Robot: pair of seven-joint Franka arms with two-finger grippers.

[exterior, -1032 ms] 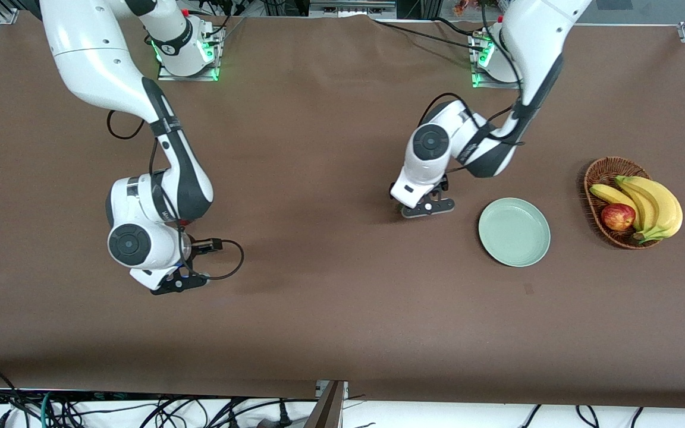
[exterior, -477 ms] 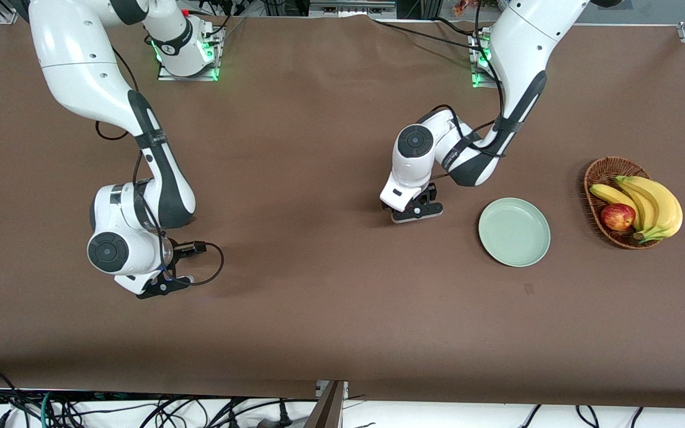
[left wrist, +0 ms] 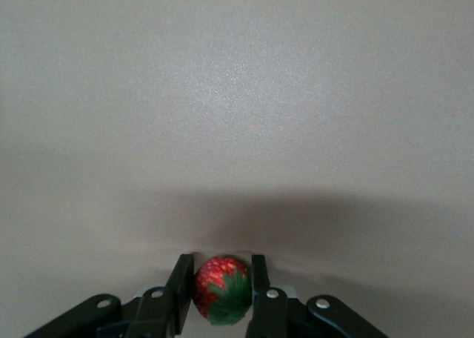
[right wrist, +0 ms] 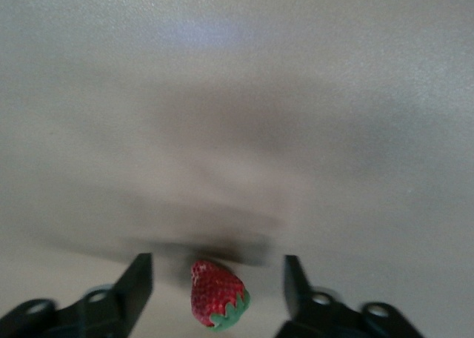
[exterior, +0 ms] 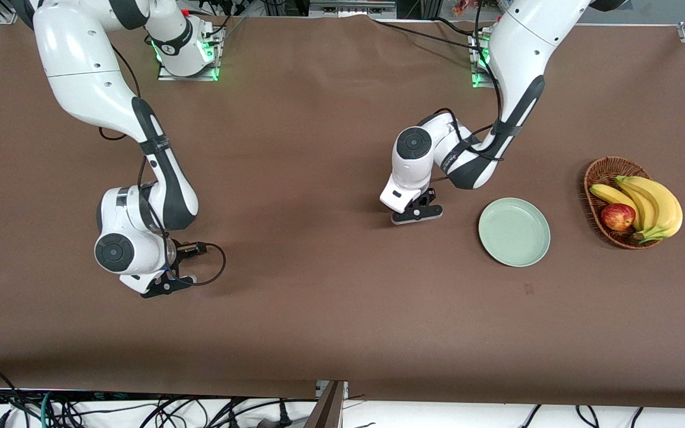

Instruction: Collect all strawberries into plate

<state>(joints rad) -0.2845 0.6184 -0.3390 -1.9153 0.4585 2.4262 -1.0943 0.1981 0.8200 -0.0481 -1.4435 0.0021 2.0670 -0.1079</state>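
Meanwhile the left gripper (left wrist: 222,293) pinches a strawberry (left wrist: 220,290) low over the counter (exterior: 319,309) beside the plate (exterior: 514,232), while the right gripper (right wrist: 215,290) straddles another strawberry (right wrist: 216,293), fingers spread wide.

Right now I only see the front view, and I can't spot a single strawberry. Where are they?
Observer: One strawberry sits between the left gripper's fingers, which press on both its sides.
Operator: And the other arm?
Observer: The right gripper is open around a second strawberry; neither finger touches it.
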